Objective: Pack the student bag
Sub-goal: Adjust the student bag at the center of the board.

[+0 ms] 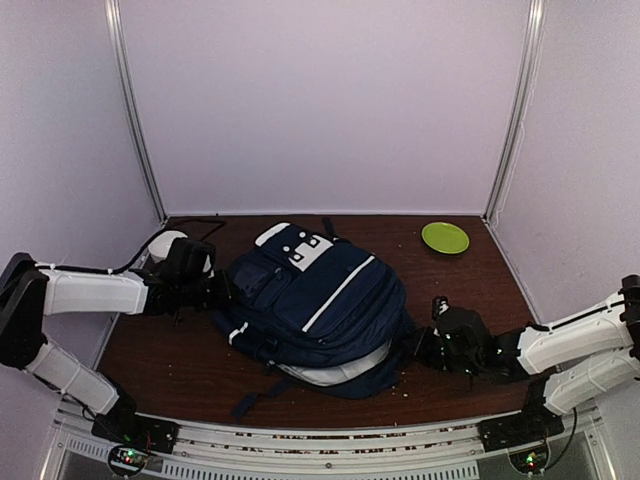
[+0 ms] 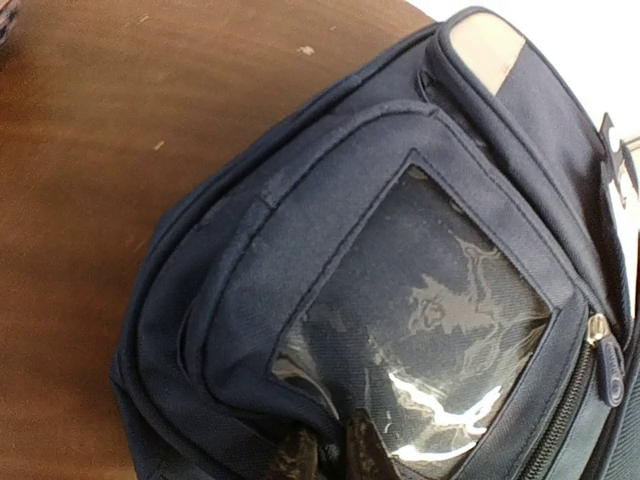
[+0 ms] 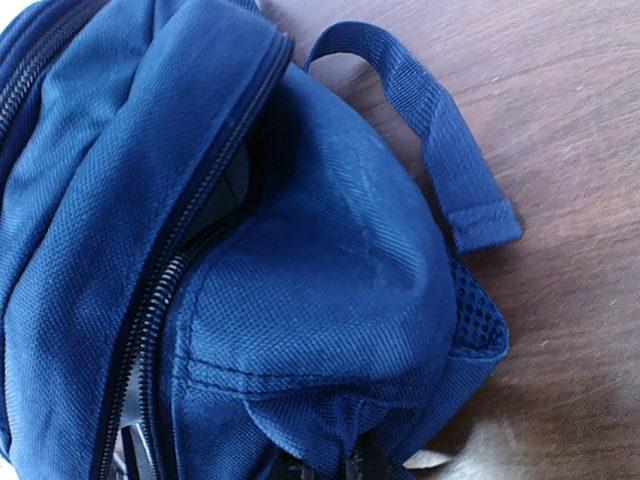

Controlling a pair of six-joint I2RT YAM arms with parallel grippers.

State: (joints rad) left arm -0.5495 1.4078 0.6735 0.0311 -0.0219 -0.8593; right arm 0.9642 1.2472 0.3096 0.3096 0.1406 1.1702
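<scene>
- Student bag, left flank: the left gripper meets the navy backpack side-on, its arm reaching in over the brown table from the left edge.
- From the left wrist, the jaws are drawn nearly together on a fold of cloth at the lower rim of the clear window pocket. The bag lies straight ahead of them.
- Centre: the bag lies flat in the middle of the table. Its long axis runs from the white patch at the far end to the pale grey lining showing at the near end, drifting a little rightward as it comes near.
- Right flank: the right gripper sits against the bag's near right corner. Its jaws are pressed together, pinching blue cloth just beside the zip, and a loose strap trails on the wood beyond.
- The two arms grip across the bag's width, one on each side. The right one looks nearer the lining end, so opening the mouth probably turns on drawing the two sides apart.
- Far right: a green plate sits well apart at the back of the table.
</scene>
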